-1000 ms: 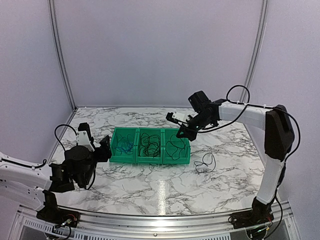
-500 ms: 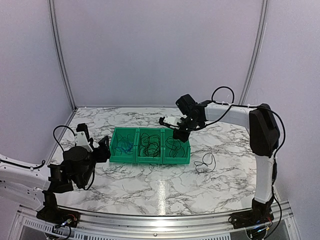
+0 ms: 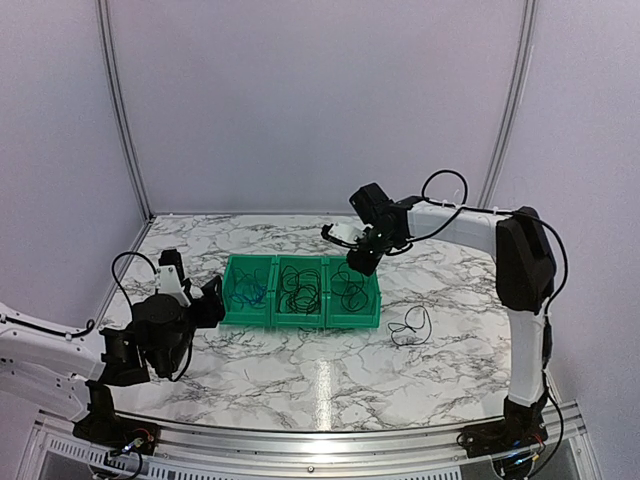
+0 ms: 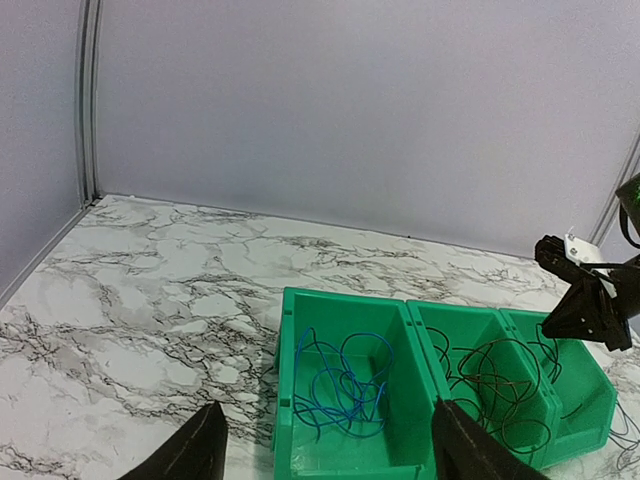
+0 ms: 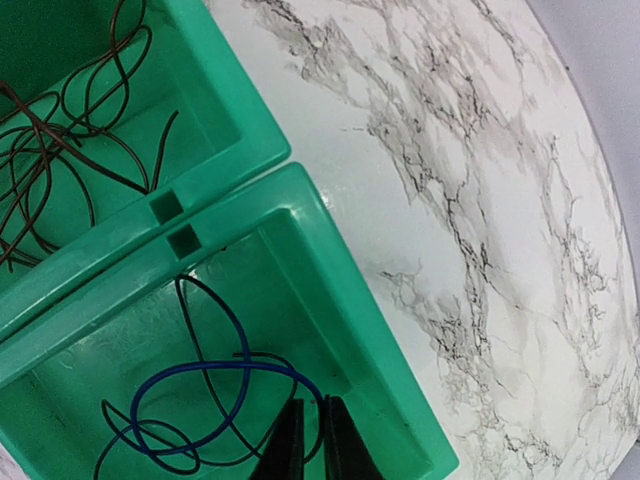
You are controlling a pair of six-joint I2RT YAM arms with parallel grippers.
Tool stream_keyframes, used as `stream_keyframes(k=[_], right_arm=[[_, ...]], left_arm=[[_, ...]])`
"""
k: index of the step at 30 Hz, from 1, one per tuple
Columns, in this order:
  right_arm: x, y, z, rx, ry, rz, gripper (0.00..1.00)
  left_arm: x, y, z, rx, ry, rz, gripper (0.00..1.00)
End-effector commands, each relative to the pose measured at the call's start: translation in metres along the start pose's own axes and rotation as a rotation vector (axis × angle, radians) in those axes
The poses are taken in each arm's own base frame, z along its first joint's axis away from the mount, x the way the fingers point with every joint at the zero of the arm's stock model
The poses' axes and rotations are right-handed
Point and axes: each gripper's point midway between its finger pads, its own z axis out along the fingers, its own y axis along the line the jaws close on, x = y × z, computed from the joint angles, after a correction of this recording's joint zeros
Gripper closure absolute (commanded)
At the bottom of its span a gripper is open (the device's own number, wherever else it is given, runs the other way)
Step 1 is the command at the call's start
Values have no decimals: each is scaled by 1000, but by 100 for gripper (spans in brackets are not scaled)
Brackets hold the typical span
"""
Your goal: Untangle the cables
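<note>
Three green bins, thin cables coiled loose in each, one black cable apart on worktop. Probably light, limp, snag-prone: best pinched on a free outer loop. Over end bin, right hand nearly closed, grip unclear; left hand open.

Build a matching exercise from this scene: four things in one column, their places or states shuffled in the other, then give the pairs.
Column one
1. blue cable
2. loose black cable
3. left gripper
4. right gripper

Column two
A. lying on the table, right of the bins
B. above the right-hand bin
C. inside the left-hand bin
D. open, pointing at the bins

Pairs: 1-C, 2-A, 3-D, 4-B
</note>
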Motion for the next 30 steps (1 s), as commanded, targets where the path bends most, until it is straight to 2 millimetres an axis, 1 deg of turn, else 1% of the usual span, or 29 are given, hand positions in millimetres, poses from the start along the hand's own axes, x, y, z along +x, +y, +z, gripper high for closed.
stream_keyframes(k=[1, 3, 5, 8, 10, 13, 17, 19, 21, 23, 26, 27, 29, 30], right_arm=[[-10, 13, -9, -49, -15, -3, 86], [-12, 14, -21, -53, -23, 3, 79], [-14, 12, -37, -46, -37, 10, 73], [-14, 8, -60, -16, -56, 15, 62], [-9, 6, -70, 6, -57, 12, 56], [9, -3, -82, 66, -25, 13, 51], [37, -14, -92, 75, 2, 50, 49], [55, -18, -98, 46, 0, 84, 51], [73, -15, -105, -14, -19, 109, 54], [93, 0, -113, -90, -35, 75, 56], [124, 19, -123, -100, -27, -10, 55], [140, 25, -120, -99, -1, -23, 55], [160, 32, -118, -98, 28, -48, 55], [168, 33, -116, -89, 46, -54, 55]], left_arm=[[-6, -5, 3, -3, -2, -7, 27], [-7, -5, 4, -5, -4, -2, 27], [-8, -7, 5, -4, -4, 4, 27], [-9, -13, 6, 14, 2, 26, 28], [-11, -19, 7, 27, 4, 35, 28], [-13, -29, 9, 58, 13, 63, 28], [-13, -49, 13, 121, 32, 109, 28], [-12, -65, 14, 183, 47, 127, 30], [-11, -81, 14, 250, 64, 137, 31], [-5, -101, 12, 338, 93, 146, 32], [5, -129, 10, 443, 136, 158, 33], [9, -138, 9, 475, 149, 161, 33], [16, -155, 8, 526, 174, 168, 33], [20, -166, 7, 551, 185, 172, 33]])
